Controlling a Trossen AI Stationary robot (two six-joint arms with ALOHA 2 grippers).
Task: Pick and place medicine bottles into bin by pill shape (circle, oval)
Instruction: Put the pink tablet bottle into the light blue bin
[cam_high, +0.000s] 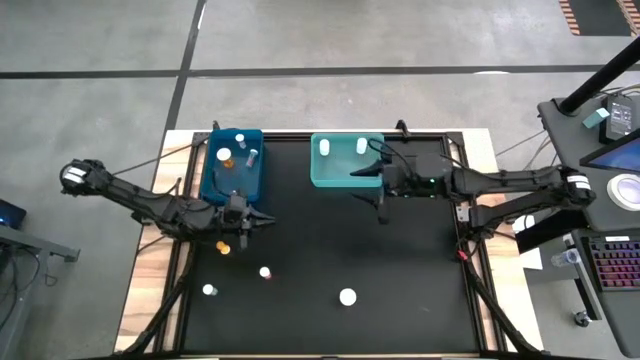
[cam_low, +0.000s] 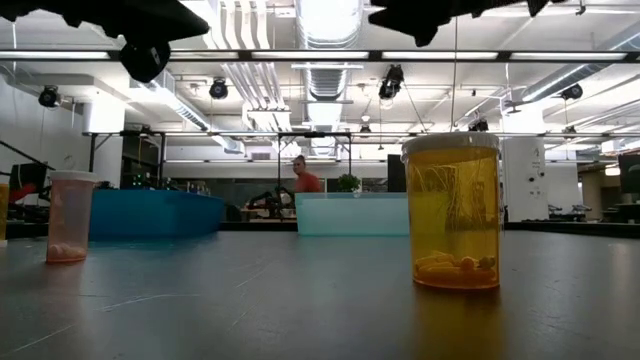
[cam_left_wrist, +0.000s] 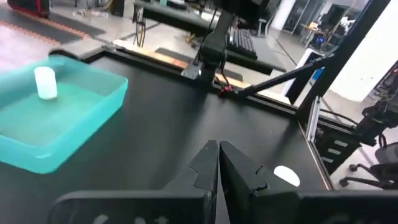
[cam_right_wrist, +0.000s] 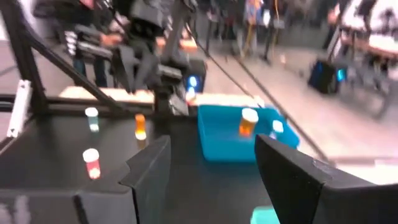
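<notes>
Just in front of the blue bin (cam_high: 236, 170), the left gripper (cam_high: 243, 222) hangs with fingers pressed together beside an amber bottle (cam_high: 222, 245); spread them, then descend squarely. The right gripper (cam_high: 381, 205), fingers spread, waits by the teal bin (cam_high: 345, 160)

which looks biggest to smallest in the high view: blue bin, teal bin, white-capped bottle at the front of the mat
1. Blue bin, slightly the larger.
2. Teal bin, close to it, so that order is unsure.
3. White-capped bottle, far smaller than either.
</notes>
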